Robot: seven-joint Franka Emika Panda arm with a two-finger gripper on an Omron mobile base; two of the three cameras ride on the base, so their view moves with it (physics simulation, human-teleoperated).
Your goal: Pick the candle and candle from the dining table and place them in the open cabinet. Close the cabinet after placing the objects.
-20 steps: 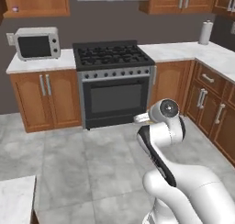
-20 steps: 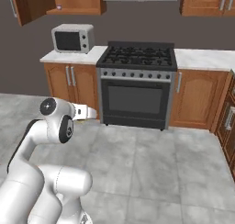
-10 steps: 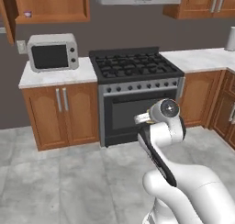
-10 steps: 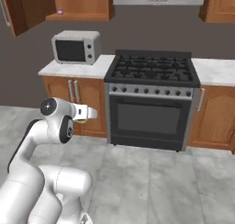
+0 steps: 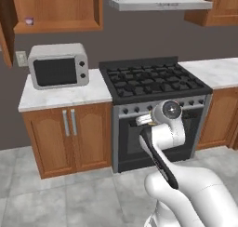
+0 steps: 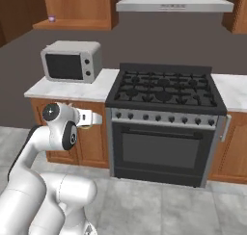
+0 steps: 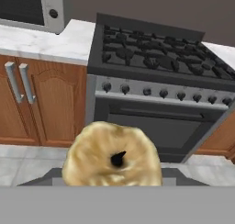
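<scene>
- The short, stubby golden-yellow candle (image 7: 111, 156), with its dark wick end-on, sits at the bottom centre of the hand view, gripped between the two dark finger tips of the gripper (image 7: 111, 175).
- The left base view shows the open reddish-brown wall cabinet (image 5: 56, 12) at upper left, with a small purple candle (image 5: 29, 21) on its shelf.
- The hand view shows the black gas stove (image 7: 156, 85) and the low cabinet's two grey handles (image 7: 20, 83) close up.

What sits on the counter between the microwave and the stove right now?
Nothing: in the left base view the marble counter between the microwave and the stove is bare. The right base view agrees.
</scene>
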